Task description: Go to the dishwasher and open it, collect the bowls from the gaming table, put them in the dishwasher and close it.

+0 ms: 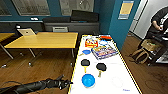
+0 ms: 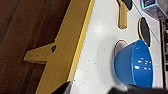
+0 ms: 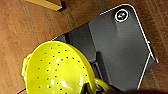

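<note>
The gaming table with its white top and yellowish edge runs away from me in the head view. A blue bowl stands upright near its close end. My left gripper reaches in from the left at the table's edge, just short of the bowl. In the left wrist view its fingers stand wide apart, open, with the blue bowl close ahead on the white top. In the right wrist view a yellow-green bowl with small holes hangs over the wood floor and my grey base, held at its rim by my right gripper.
Two black round paddles lie beyond the blue bowl, then game boxes. A yellow wood table with a laptop stands to the left. A person and a backpack are at the right.
</note>
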